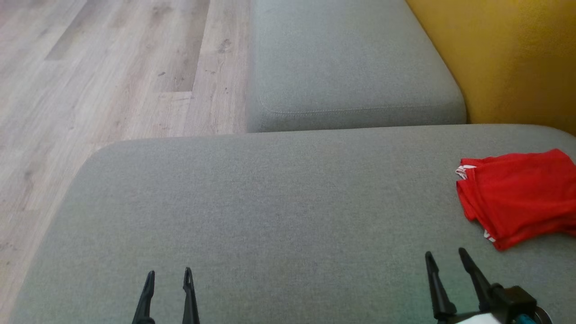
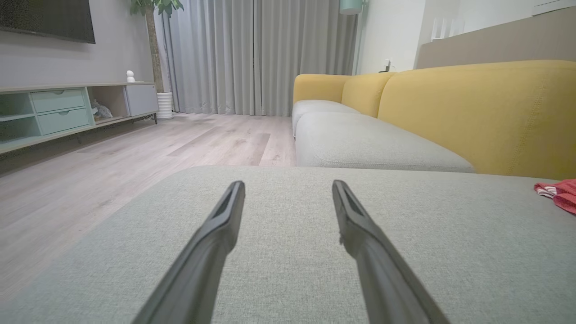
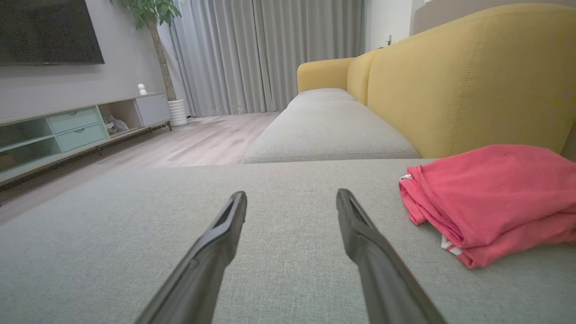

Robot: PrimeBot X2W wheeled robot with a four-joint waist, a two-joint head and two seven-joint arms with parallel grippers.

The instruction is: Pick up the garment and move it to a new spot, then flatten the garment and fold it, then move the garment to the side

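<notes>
The garment (image 1: 519, 195) is a red piece of clothing with white trim, folded into a flat stack at the far right of the grey sofa seat (image 1: 270, 207). It also lies at the right in the right wrist view (image 3: 490, 202), and its edge peeks in at the right of the left wrist view (image 2: 558, 193). My right gripper (image 1: 444, 255) stands open just below and left of the garment, apart from it, nothing between its fingers (image 3: 360, 234). My left gripper (image 1: 169, 273) stands open over bare cushion at the lower left.
A second grey cushion (image 1: 346, 67) lies beyond the seat, with the yellow backrest (image 1: 508, 58) along the right. Wooden floor (image 1: 103, 72) drops off to the left. A low TV cabinet (image 2: 67, 112), potted plant and curtains stand across the room.
</notes>
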